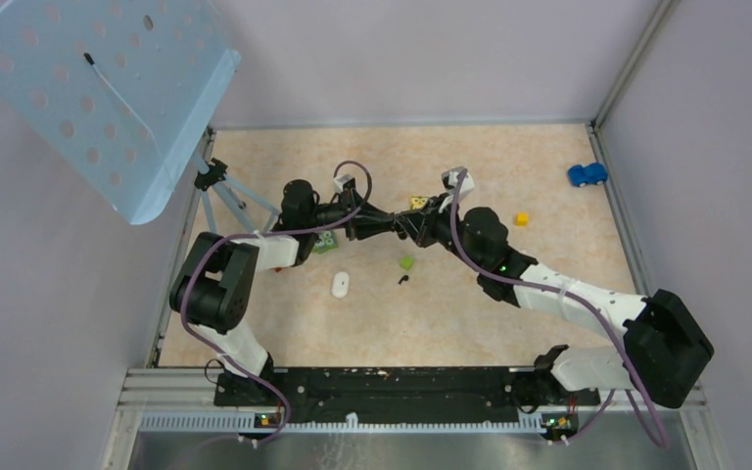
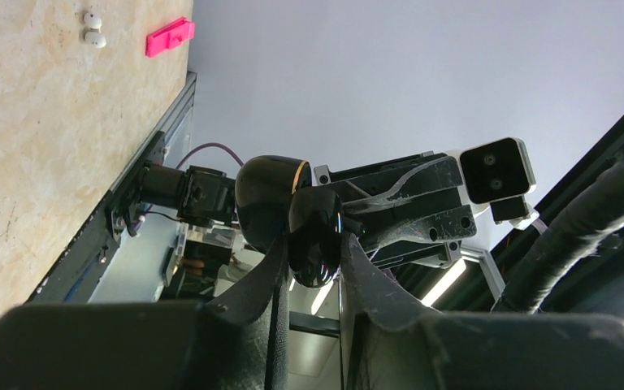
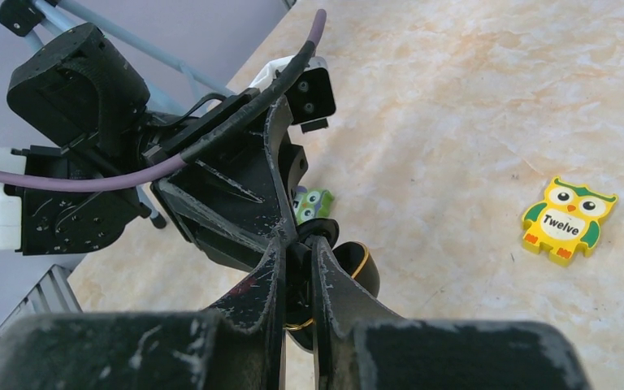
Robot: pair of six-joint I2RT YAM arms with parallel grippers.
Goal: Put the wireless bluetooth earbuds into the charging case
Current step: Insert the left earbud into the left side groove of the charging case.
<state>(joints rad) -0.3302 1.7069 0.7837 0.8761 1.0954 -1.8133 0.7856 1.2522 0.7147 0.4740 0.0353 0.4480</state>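
Observation:
The black charging case (image 2: 315, 244) hangs above the table's middle with my left gripper (image 2: 313, 248) shut on its glossy body. Its gold-rimmed lid (image 2: 266, 193) stands open to one side, also visible as lid (image 3: 357, 272). My right gripper (image 3: 299, 248) meets it head-on, fingers shut on a small black piece at the case's opening; it looks like an earbud, though mostly hidden by the fingers. In the top view both grippers, left (image 1: 388, 227) and right (image 1: 407, 227), touch tip to tip. Another black earbud (image 1: 402, 280) lies on the table below them.
Nearby on the table lie a green cube (image 1: 407, 262), a white oval object (image 1: 340, 285), a yellow owl tile (image 3: 569, 221), a green owl tile (image 1: 325, 242), a yellow cube (image 1: 521, 218) and a blue toy car (image 1: 587, 174). A small tripod (image 1: 217, 181) stands at the back left.

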